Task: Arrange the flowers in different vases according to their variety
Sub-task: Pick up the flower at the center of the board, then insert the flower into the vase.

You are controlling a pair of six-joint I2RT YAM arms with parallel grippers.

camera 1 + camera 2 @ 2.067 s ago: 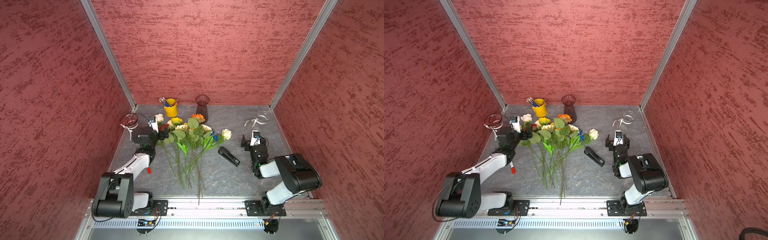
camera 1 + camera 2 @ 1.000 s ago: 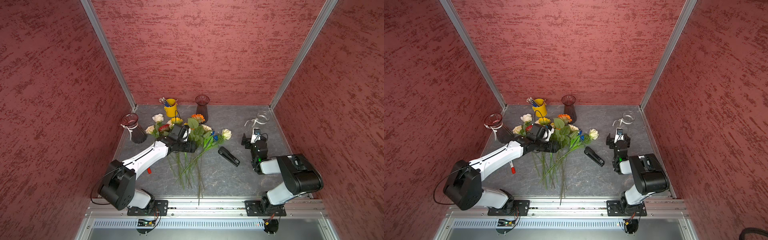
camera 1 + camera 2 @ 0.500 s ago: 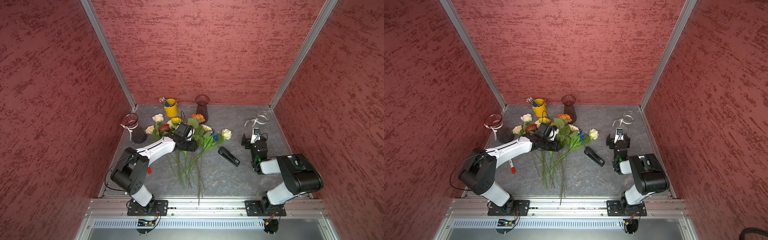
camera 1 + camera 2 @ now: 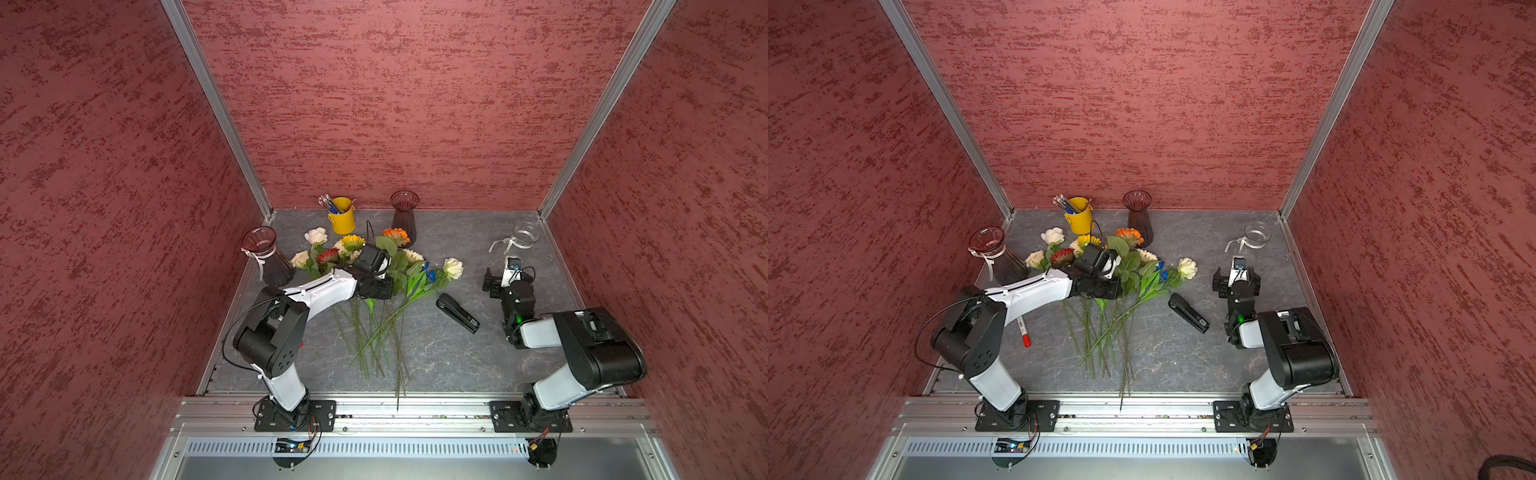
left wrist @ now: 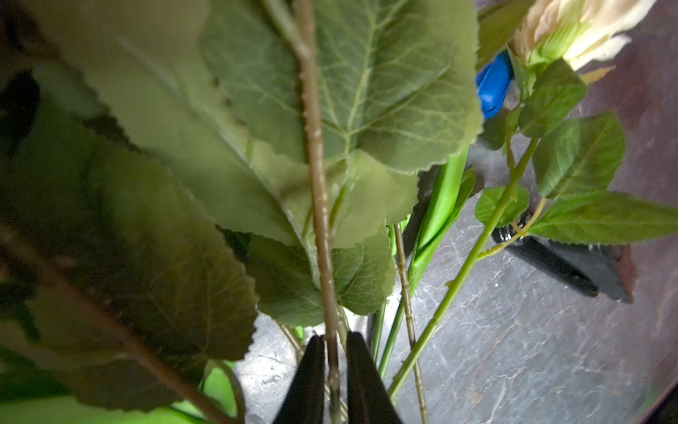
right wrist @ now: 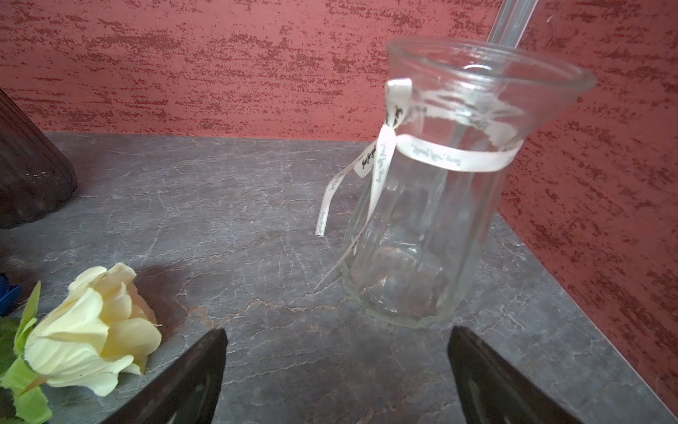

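Observation:
The flowers (image 4: 374, 266) lie in a loose pile mid-table, blooms toward the back, stems toward the front. My left gripper (image 4: 380, 286) (image 4: 1106, 286) reaches into the pile. In the left wrist view it (image 5: 334, 352) is shut on one brownish-green leafy stem (image 5: 315, 147). Its bloom is hidden. A dark ribboned vase (image 4: 266, 259) stands at the left, a dark vase (image 4: 404, 212) at the back, a clear ribboned vase (image 4: 524, 237) (image 6: 440, 205) at the back right. My right gripper (image 4: 508, 286) (image 6: 335, 352) stands open before the clear vase, holding nothing, with a cream rose (image 6: 91, 326) beside it.
A yellow bucket (image 4: 341, 216) of pens stands at the back beside the dark vase. A black stapler (image 4: 457, 312) lies between the flowers and my right arm. A red-capped marker (image 4: 1022, 330) lies under my left arm. Red walls close three sides.
My left gripper has closed on a stem in the pile, and its arm's base has swung further under it. The right arm has not moved.

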